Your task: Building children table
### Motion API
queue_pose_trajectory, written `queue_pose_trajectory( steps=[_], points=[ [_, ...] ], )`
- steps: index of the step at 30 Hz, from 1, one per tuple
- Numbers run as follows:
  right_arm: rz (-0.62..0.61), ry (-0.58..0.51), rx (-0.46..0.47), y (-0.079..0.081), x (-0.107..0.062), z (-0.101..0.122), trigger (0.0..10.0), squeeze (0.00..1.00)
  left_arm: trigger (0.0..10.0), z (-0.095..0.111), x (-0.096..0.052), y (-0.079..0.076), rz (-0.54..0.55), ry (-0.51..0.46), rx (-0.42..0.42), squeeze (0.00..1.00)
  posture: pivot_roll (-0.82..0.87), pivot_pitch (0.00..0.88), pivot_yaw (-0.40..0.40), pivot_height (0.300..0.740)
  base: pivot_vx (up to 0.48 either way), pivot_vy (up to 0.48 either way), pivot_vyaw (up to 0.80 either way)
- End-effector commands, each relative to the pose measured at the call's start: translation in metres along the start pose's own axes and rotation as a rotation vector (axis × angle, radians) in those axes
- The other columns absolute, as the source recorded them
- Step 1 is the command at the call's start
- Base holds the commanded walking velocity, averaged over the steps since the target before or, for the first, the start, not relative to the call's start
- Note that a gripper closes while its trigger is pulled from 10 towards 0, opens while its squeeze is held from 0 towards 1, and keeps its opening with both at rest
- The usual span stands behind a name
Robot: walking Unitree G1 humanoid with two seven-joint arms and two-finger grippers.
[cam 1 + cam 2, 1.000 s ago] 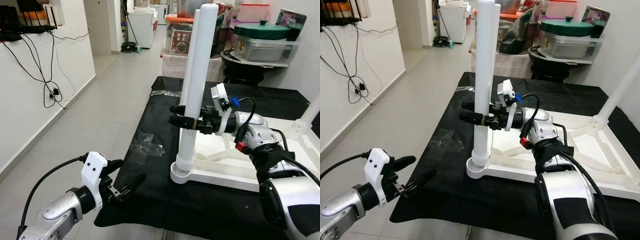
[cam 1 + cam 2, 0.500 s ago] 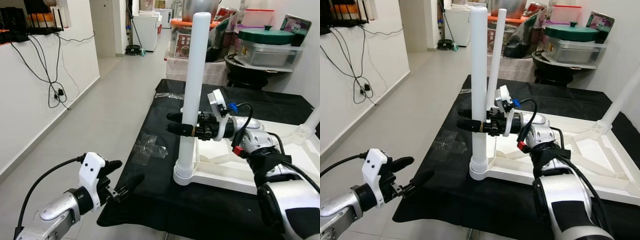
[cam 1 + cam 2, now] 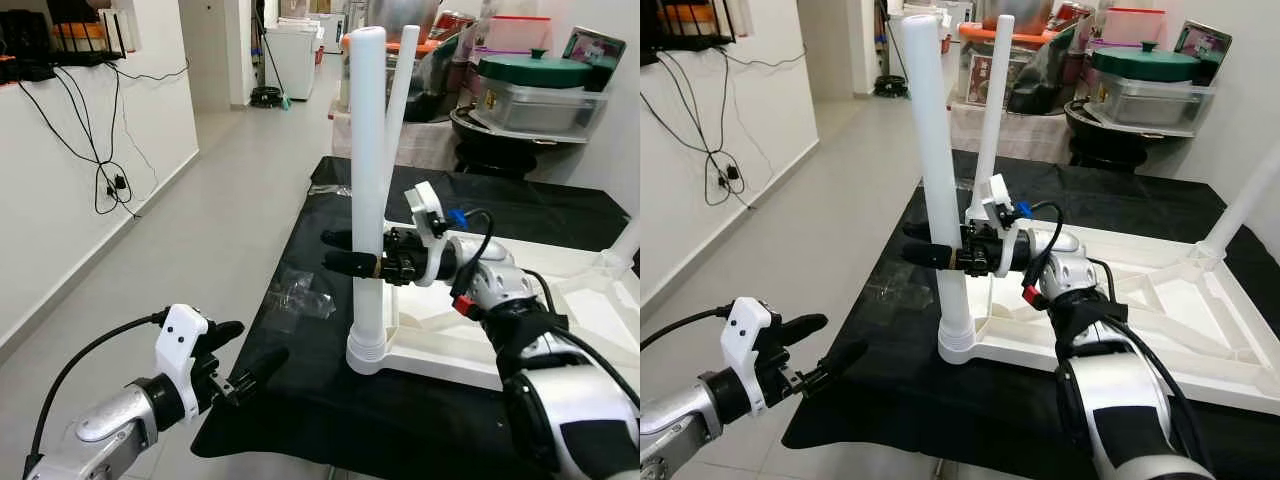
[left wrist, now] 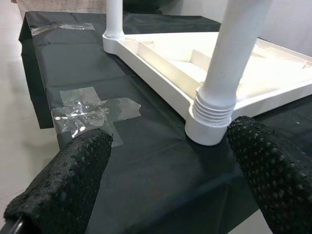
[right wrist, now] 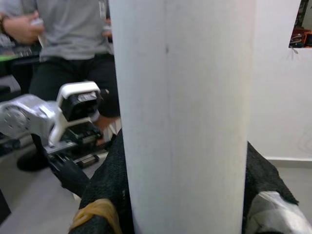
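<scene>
Your left gripper [image 3: 243, 375] is hanging open beside the black cloth-covered table [image 3: 300, 400]. Your right gripper [image 3: 345, 252] is clamping the smooth white tubular leg [image 3: 363, 170], which is standing slightly tilted in the upturned plastic tabletop's [image 3: 440, 350] ribbed corner socket; pale tiled floor [image 3: 200, 200] beyond.

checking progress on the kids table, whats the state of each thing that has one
near table leg: standing in its corner socket, leaning slightly, gripped
far table leg: standing in the far corner
tabletop: upside down on the black cloth
right gripper: shut on the near leg
left gripper: open, holding nothing
</scene>
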State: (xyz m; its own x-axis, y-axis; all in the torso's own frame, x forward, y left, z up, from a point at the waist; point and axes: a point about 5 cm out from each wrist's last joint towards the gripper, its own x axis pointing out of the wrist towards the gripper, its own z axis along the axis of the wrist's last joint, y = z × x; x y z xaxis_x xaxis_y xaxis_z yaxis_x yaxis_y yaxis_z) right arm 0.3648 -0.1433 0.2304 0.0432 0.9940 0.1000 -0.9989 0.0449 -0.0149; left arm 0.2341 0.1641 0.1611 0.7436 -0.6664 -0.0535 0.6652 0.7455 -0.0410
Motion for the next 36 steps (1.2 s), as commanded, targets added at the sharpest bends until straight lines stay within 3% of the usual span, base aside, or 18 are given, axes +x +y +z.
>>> queue_pose_trajectory(
  steps=[1,5,15,27,36],
  points=[
    [0.038,-0.023,0.138,0.008,0.003,-0.027,0.0,0.0,10.0,-0.002,-0.001,0.0,-0.002,0.013,-0.014,0.0,0.16,0.0,-0.071,0.74,0.0,0.0,0.0],
    [0.05,-0.104,0.164,0.014,0.007,-0.034,0.0,0.0,10.0,-0.002,0.0,0.001,-0.001,0.012,-0.018,0.0,0.16,0.0,-0.069,0.74,0.0,0.0,0.0],
    [0.028,-0.152,0.16,0.019,0.01,-0.041,0.0,0.0,10.0,-0.003,0.001,0.001,-0.002,0.014,-0.02,0.0,0.15,0.0,-0.063,0.74,0.0,0.0,0.0],
    [-0.038,-0.11,0.119,0.022,0.001,-0.046,0.0,0.0,10.0,-0.005,0.002,0.002,-0.003,0.024,-0.011,0.0,0.14,0.0,-0.057,0.74,0.0,0.0,0.0],
    [-0.052,0.0,0.092,0.019,-0.008,-0.043,0.0,0.0,10.0,-0.008,0.003,0.004,-0.001,0.034,-0.007,0.0,0.14,0.0,-0.057,0.74,0.0,0.0,0.0]
  ],
)
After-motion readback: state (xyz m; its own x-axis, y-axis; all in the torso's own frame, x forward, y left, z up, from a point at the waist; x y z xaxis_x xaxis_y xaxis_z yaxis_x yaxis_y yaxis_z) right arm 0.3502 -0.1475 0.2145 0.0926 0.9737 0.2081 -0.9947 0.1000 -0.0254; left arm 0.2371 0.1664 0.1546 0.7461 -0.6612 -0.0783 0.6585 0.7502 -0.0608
